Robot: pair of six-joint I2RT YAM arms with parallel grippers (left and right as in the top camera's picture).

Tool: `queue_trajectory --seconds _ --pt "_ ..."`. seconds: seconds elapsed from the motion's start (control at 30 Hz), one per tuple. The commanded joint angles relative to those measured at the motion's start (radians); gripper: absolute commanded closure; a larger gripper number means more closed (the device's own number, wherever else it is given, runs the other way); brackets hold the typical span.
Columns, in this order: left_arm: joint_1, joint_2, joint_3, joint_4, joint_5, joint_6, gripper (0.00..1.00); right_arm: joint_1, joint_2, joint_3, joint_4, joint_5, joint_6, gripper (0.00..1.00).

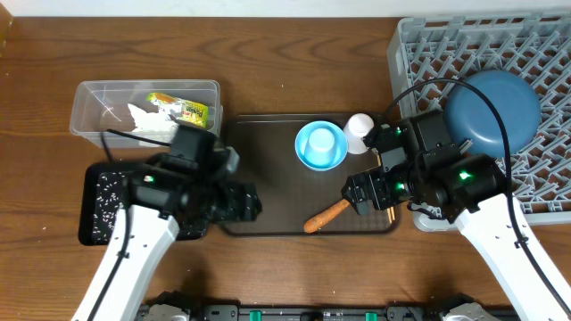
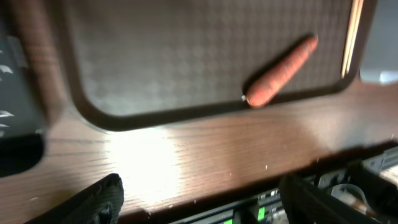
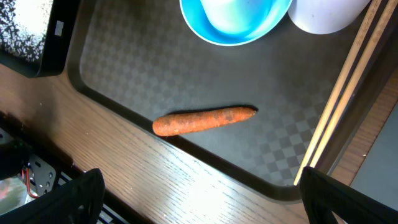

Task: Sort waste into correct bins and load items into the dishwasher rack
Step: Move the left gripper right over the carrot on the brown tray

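The left gripper [image 2: 208, 202] is held open and empty over the table [image 1: 36, 134] near its front edge, beside the black tray [image 1: 86, 223], which is speckled with rice [image 1: 103, 193]. The carrot [image 3: 204, 121] lies loose on the brown tray [image 1: 268, 160], toward the front edge. The right gripper [image 3: 208, 199] is spread wide above it, holding nothing. The carrot is best clamped across its middle, clear of the chopsticks [image 3: 339, 106]. The patterned tray looks slick, and bare space is seen around the carrot.
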Motion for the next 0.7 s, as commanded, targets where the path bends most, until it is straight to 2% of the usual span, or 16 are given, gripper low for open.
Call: queue_trajectory --seconds 0.0,0.3,0.5,0.67 --pt "-0.055 0.001 -0.033 0.026 0.01 -0.031 0.17 0.021 0.005 0.009 0.001 0.0 0.0 0.01" --pt "-0.22 0.01 -0.057 0.179 0.002 -0.066 0.17 0.021 0.005 0.009 0.001 0.0 0.0 0.01" --pt "-0.324 0.042 -0.057 0.278 -0.129 -0.078 0.17 0.021 0.005 0.009 0.001 0.0 0.0 0.01" --pt "-0.394 0.112 -0.057 0.325 -0.159 -0.077 0.17 0.021 0.005 0.009 0.001 0.0 0.0 0.01"
